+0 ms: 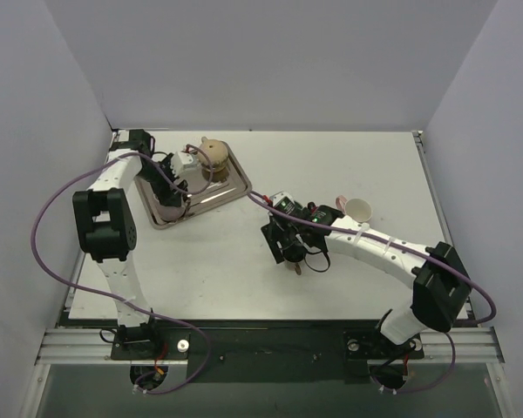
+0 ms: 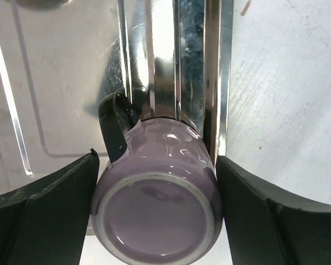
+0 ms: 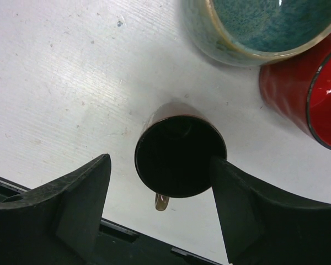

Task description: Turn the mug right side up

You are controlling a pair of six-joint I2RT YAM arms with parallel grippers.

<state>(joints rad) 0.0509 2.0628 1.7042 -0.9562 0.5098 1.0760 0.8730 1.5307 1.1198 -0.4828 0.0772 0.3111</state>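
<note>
Near the centre of the white table [image 1: 218,279], right gripper [image 3: 160,161] hangs over a dark brown glazed mug [image 3: 179,160]. The mug stands mouth up, with a small tan handle [image 3: 161,202] at its 6 o'clock. Fingers are released: the right finger [image 3: 237,210] touches the mug wall and the left finger [image 3: 77,193] stands clear with a gap.

Just beyond, at 1 o'clock from that mug, a teal-glazed stoneware cup [image 3: 265,27] sits mouth up. Touching or just beside it is a glossy red cup [image 3: 309,94]. Further toward 3 o'clock on the table, a pale pink cup [image 1: 359,209] stands mouth up.

Far left, at about 10 o'clock, lies a shiny steel tray [image 2: 55,83]. Left gripper [image 2: 155,159] is there, fingers clenched on a lilac ceramic mug [image 2: 154,221]. That mug is base up, its black handle [image 2: 113,127] at 11 o'clock, over the tray's rim. A tan rounded object [image 1: 213,152] sits on the tray's far corner, too small to identify.
</note>
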